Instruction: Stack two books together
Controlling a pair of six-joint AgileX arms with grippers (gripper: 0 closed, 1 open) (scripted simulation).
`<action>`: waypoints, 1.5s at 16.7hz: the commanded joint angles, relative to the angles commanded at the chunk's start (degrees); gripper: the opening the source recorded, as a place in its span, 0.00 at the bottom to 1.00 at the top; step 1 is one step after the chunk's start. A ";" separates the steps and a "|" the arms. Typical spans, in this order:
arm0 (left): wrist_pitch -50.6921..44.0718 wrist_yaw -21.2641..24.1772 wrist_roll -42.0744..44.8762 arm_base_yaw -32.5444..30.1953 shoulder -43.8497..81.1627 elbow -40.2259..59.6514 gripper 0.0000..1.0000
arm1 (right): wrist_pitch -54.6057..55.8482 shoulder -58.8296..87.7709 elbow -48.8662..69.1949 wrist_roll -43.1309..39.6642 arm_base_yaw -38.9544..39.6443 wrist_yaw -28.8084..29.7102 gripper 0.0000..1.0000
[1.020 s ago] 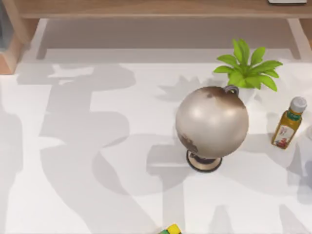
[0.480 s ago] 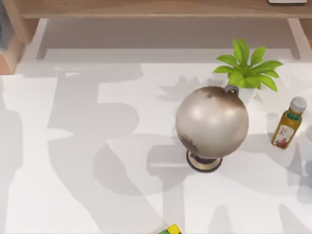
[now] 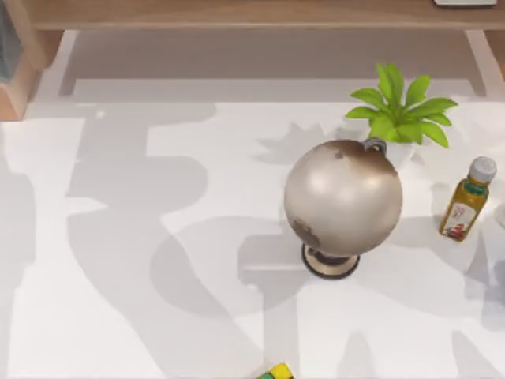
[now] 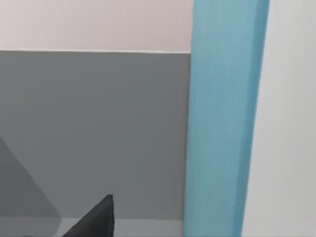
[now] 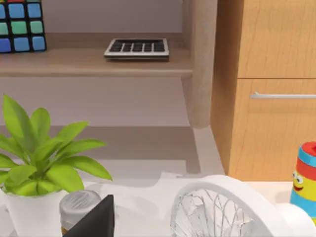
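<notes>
A globe (image 3: pixel 343 197) stood on its round base at the table's (image 3: pixel 158 316) right half; a potted plant (image 3: pixel 402 110) sat just behind it toward the right; an oil bottle (image 3: pixel 467 199) with a grey cap stood near the right edge, apart from the globe; a small yellow-and-green block (image 3: pixel 278 372) lay at the near edge. In the right wrist view a calculator (image 5: pixel 137 48) lay on a wooden shelf (image 5: pixel 94 61) beside a colour cube (image 5: pixel 20 24); a white fan (image 5: pixel 227 210) stood before a cabinet (image 5: pixel 274 89); a striped toy (image 5: pixel 305 180) stood beside it.

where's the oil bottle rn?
Top view: the oil bottle stands near the table's right edge, right of the globe, just below the potted plant.
</notes>
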 joint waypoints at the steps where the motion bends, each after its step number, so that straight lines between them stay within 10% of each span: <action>1: 0.00 0.00 0.00 0.00 0.00 0.00 0.92 | 0.00 0.00 0.00 0.00 0.00 0.00 1.00; 13: 0.00 0.00 0.00 0.00 0.00 0.00 0.02 | 0.00 0.00 0.00 0.00 0.00 0.00 1.00; 25: 0.52 -0.96 0.39 1.15 -1.17 -0.37 0.00 | 0.00 0.00 0.00 0.00 0.00 0.00 1.00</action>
